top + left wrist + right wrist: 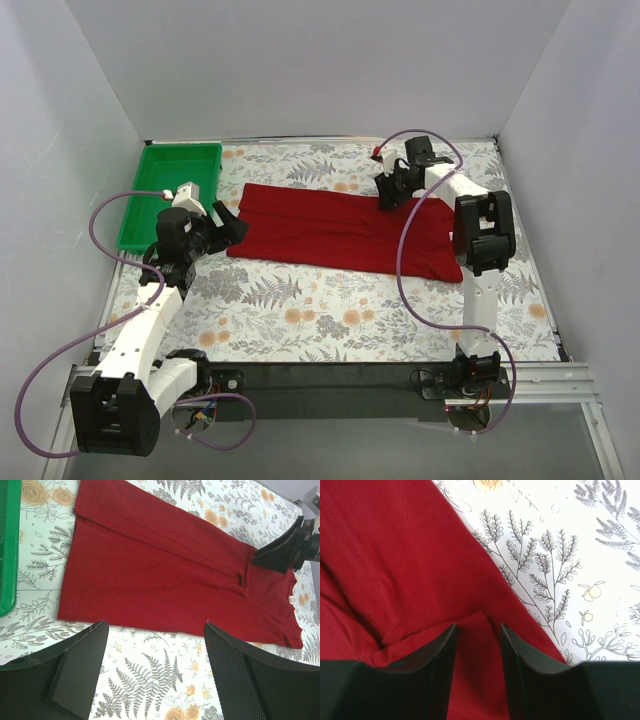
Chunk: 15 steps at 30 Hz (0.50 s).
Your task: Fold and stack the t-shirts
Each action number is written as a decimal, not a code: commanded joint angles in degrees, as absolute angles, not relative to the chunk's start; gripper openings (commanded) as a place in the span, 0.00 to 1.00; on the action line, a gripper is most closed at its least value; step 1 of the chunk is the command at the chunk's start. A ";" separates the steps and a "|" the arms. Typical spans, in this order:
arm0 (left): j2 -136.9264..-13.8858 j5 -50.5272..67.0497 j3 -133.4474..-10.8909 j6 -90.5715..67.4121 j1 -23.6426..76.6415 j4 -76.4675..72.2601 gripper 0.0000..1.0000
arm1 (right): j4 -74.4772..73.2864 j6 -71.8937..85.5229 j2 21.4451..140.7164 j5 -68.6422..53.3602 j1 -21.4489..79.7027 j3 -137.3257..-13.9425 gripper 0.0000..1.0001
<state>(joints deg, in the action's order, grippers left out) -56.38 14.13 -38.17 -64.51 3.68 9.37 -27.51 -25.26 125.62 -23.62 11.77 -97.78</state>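
One dark red t-shirt (340, 225) lies flat on the floral tablecloth, folded into a long strip running left to right. My left gripper (232, 222) is open and empty just off the strip's left end. In the left wrist view the gripper (155, 625) hovers at the near edge of the t-shirt (165, 575). My right gripper (392, 192) sits on the shirt's far edge towards the right. In the right wrist view its narrow jaws (477, 627) are closing around a raised fold of the t-shirt (395, 555), with wrinkles beside it. The right gripper also shows in the left wrist view (280, 552).
A green plastic tray (170, 195) stands at the back left, just left of the shirt and beside my left gripper; its edge shows in the left wrist view (7, 555). White walls close in the table on three sides. Floral cloth lies bare in front of the shirt.
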 commanded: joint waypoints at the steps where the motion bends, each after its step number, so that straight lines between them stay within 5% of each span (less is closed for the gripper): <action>1: -56.07 14.68 -38.23 -63.81 3.43 8.88 0.71 | -28.74 -25.57 127.09 -23.03 12.13 -100.28 0.39; 7: -56.25 14.77 -38.23 -63.90 3.43 8.88 0.71 | -28.92 -26.28 127.35 -22.85 12.39 -100.02 0.36; 15: -56.16 14.77 -38.23 -63.81 3.43 8.88 0.71 | -28.92 -27.51 125.25 -22.85 12.48 -99.84 0.19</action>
<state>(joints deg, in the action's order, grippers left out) -56.58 14.22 -38.17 -64.53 3.68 9.37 -28.62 -26.48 127.26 -22.85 12.14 -98.10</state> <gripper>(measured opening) 0.711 0.203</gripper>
